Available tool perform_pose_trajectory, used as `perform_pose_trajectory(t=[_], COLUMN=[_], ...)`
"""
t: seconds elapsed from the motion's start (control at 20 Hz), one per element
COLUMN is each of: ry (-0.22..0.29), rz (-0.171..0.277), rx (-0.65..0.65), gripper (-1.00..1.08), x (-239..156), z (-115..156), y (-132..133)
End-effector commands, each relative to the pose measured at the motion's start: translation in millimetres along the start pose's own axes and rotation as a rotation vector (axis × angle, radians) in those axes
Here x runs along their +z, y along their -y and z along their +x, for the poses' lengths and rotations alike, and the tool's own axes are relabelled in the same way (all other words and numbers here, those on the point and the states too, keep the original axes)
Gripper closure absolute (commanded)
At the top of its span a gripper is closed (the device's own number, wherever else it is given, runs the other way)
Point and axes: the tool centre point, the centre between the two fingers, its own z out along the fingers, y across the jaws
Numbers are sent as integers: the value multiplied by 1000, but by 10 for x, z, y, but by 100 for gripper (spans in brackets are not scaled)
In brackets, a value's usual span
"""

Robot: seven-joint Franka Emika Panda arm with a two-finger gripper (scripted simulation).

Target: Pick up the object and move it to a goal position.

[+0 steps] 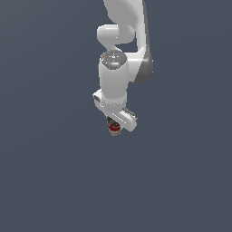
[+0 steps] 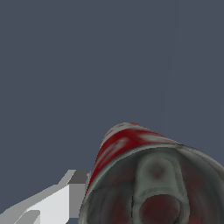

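Note:
The can [image 1: 114,127], small with a red-and-white label and a dark top, sits right under the white hand of my arm in the exterior view. My gripper [image 1: 114,126] is around it; the hand hides the fingers there. In the wrist view the can [image 2: 131,151] fills the near part of the picture, its round grey top with the pull tab close to the camera. One grey-and-white finger [image 2: 72,192] lies against the can's side. The other finger is hidden behind the can. The jaws look closed on the can.
A plain dark blue-grey surface [image 1: 54,172] fills both views. The white arm [image 1: 120,54] rises above the hand toward the top of the exterior view. No other object shows.

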Motion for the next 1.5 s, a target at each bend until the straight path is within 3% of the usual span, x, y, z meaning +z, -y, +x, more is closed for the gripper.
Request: perform_pose_trajectory(t=[0.0,0.9,1.45], ry=[-3,-8,-5], rz=[3,0,2], rx=[0,1,0], gripper=[108,108,108], x=[-199,-1552,-1944], z=[-191,-1615,-2011], y=[23,193,273])
